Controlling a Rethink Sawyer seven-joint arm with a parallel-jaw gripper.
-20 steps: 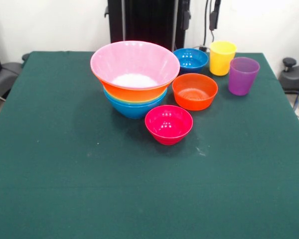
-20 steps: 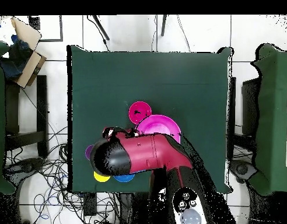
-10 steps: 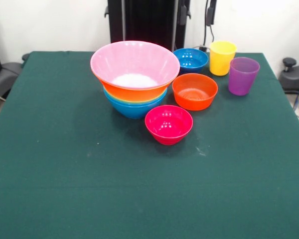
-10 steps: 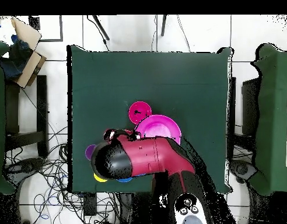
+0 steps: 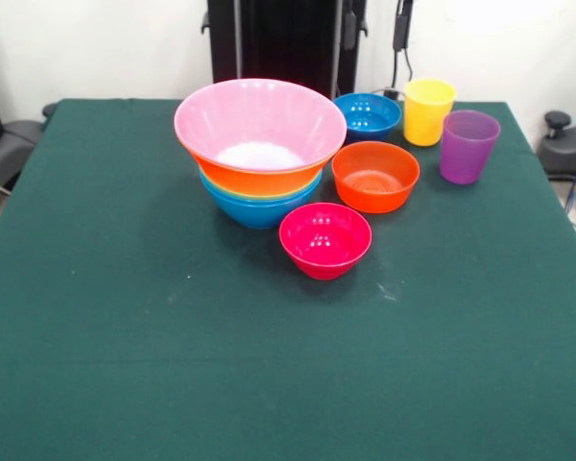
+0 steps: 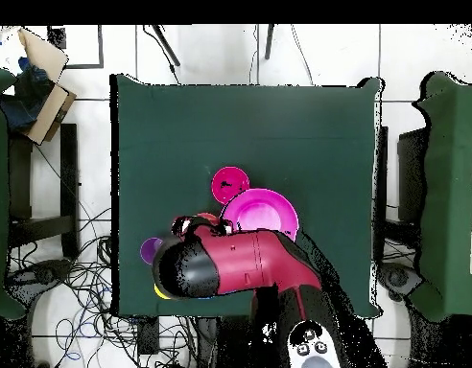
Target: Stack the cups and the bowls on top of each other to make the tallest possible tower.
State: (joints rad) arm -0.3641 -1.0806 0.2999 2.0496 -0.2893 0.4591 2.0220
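the tower (image 5: 260, 154) stands on the green tabletop (image 5: 173, 365) toward the robot's side: a blue bowl at the base, an orange one in it, and the wide pink bowl (image 5: 260, 123) on top. beside it the small bowls are loose and upright: the crimson bowl (image 5: 325, 239) just in front of the tower, the orange-red bowl (image 5: 375, 176) beside it, and the dark blue bowl (image 5: 367, 115) behind. the yellow cup (image 5: 429, 111) and the purple cup (image 5: 468, 146) stand upright next to each other, near the dark blue bowl.

in the overhead view the arm (image 6: 230, 268) lies across the base-side edge of the tabletop and covers the orange-red and dark blue bowls. the hand (image 6: 198, 225) shows only as a small light part near the pink bowl's rim; i cannot tell if it is open or closed.

the coming move probably depends on this: the loose small bowls are directly under or just beside the hand, with the tower close on one side of it. the crimson bowl lies a little further toward the middle of the tabletop.
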